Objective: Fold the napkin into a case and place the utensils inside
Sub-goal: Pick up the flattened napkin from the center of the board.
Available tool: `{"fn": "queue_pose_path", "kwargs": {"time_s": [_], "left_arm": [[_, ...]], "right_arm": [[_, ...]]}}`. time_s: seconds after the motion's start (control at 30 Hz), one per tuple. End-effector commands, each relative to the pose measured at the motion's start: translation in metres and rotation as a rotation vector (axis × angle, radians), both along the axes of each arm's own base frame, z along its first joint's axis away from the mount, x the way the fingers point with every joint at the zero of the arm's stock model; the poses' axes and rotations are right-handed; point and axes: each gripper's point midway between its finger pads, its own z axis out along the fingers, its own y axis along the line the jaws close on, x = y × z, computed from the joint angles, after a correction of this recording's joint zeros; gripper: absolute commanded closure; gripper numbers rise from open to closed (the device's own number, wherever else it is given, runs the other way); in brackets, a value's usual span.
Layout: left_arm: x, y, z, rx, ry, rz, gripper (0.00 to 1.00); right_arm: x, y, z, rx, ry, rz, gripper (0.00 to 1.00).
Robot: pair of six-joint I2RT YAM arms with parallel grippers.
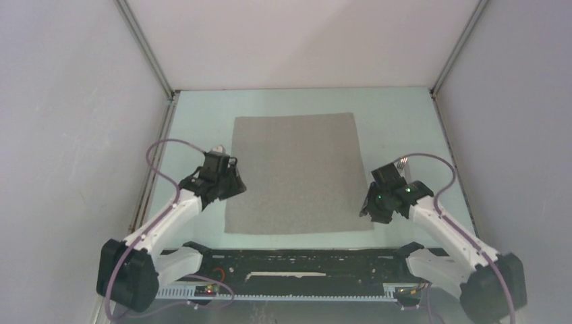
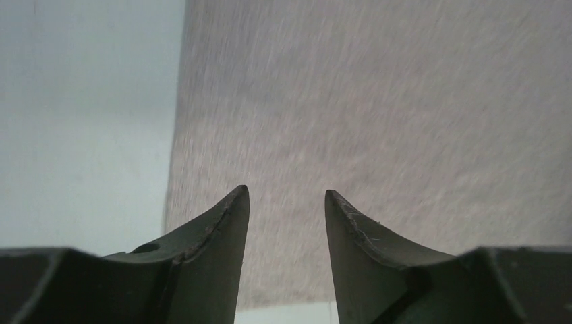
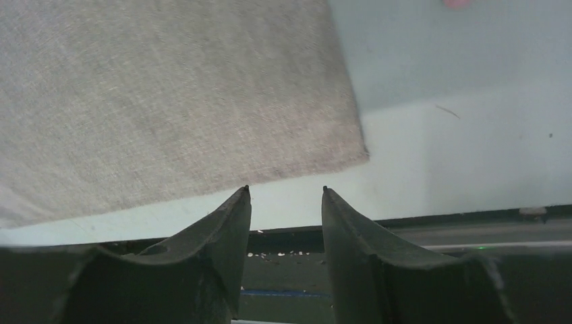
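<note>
The taupe-grey napkin (image 1: 293, 172) lies spread flat as a square in the middle of the table, not folded into a case. My left gripper (image 1: 236, 187) hovers at its left edge, open and empty, with the cloth (image 2: 378, 101) filling the view beyond the gripper (image 2: 287, 192). My right gripper (image 1: 365, 208) is at the napkin's near right corner (image 3: 168, 101), also open (image 3: 285, 189) with nothing between its fingers. Of the utensils, silver fork tines (image 1: 403, 162) peek out behind the right gripper, and a pale piece (image 1: 217, 149) shows behind the left one.
The pale green table (image 1: 405, 115) is walled by white panels on three sides. A black rail (image 1: 303, 260) runs along the near edge between the arm bases. A small pink spot (image 3: 456, 3) touches the top edge of the right wrist view.
</note>
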Motion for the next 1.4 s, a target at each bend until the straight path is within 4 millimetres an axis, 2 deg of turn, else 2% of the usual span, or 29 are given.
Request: {"fn": "queue_pose_path", "kwargs": {"time_s": [0.0,0.07,0.17,0.27,0.47,0.53,0.8,0.9,1.13,1.27,1.37], "left_arm": [[-0.027,0.013,-0.008,0.001,-0.01,0.088,0.49],[-0.041,0.023,-0.02,0.022,0.017,0.133,0.5],[-0.05,0.032,-0.023,0.03,0.024,0.193,0.5],[-0.053,0.042,-0.021,0.041,0.017,0.262,0.5],[-0.055,0.045,-0.022,0.034,0.019,0.306,0.54],[-0.056,0.049,-0.022,0.051,0.02,0.315,0.54],[-0.061,0.06,-0.011,0.094,0.016,0.335,0.53],[-0.062,0.062,-0.01,0.102,0.012,0.34,0.53],[-0.069,0.076,-0.008,0.174,0.047,0.384,0.55],[-0.072,0.076,-0.01,0.174,0.068,0.395,0.54],[-0.075,0.077,-0.014,0.174,0.069,0.406,0.53]], "right_arm": [[-0.008,-0.007,-0.004,0.107,-0.035,-0.166,0.49],[-0.013,-0.016,-0.013,0.096,-0.029,-0.198,0.47],[-0.014,-0.024,-0.022,0.079,-0.005,-0.234,0.46],[-0.011,-0.032,-0.031,0.025,0.006,-0.247,0.46],[-0.003,-0.026,-0.044,-0.024,0.018,-0.215,0.49],[-0.005,-0.03,-0.049,-0.066,0.038,-0.217,0.5],[-0.015,-0.032,-0.049,-0.109,0.066,-0.222,0.5],[-0.014,-0.032,-0.05,-0.118,0.06,-0.221,0.5],[-0.015,-0.032,-0.057,-0.152,0.087,-0.232,0.56],[-0.014,-0.033,-0.063,-0.184,0.111,-0.232,0.64],[-0.009,-0.032,-0.06,-0.194,0.099,-0.235,0.74]]}}
